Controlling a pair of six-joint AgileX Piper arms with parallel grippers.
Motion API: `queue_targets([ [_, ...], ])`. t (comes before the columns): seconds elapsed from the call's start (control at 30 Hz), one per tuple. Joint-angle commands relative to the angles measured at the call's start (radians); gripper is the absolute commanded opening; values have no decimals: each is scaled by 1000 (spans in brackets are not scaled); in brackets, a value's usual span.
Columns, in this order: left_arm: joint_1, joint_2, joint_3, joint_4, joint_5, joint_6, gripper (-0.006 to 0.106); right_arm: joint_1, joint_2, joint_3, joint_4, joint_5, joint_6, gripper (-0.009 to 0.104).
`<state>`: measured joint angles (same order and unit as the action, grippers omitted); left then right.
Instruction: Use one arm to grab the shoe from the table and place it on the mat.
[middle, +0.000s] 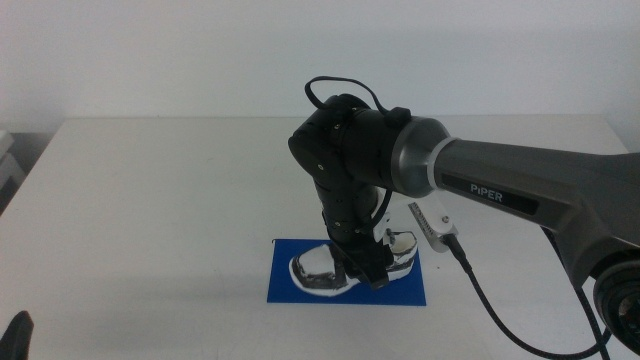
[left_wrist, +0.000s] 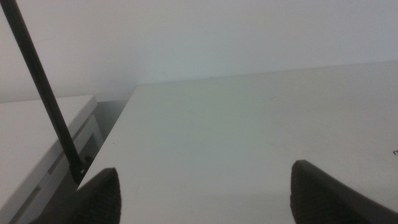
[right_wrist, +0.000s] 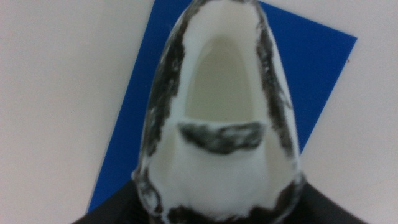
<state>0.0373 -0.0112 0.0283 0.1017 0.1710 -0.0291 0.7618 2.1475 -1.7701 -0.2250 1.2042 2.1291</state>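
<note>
The black-and-white shoe (middle: 318, 268) rests on the blue mat (middle: 288, 288), near the front middle of the white table (middle: 150, 190). My right arm (middle: 500, 180) reaches in from the right, and its gripper (middle: 362, 268) comes down onto the shoe's middle. In the right wrist view the shoe (right_wrist: 221, 112) fills the picture above the mat (right_wrist: 317, 68). The dark jaws of the right gripper (right_wrist: 217, 202) press against both sides of it. My left gripper (left_wrist: 205, 186) waits at the table's front left corner (middle: 18, 335), open with nothing between its jaws.
A black cable (middle: 500, 310) trails from the right wrist toward the table's front right. In the left wrist view a thin dark rod (left_wrist: 43, 93) slants past the table's edge, with a white side surface (left_wrist: 31, 137) beyond it.
</note>
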Motion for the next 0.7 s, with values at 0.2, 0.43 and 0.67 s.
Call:
queue_targets([
  [0.2,-7,-26,3,-11,-78,-3,93,-7,-60,-28,-32,-21,14,78],
  [0.43,-7,-26,3,-11,-78,-3,93,-4,-89,-28,-35,11,12,83],
  [0.67,-7,-26,3,-11,-78,-3,93,-2,-163,-28,-34,12,-10,83],
])
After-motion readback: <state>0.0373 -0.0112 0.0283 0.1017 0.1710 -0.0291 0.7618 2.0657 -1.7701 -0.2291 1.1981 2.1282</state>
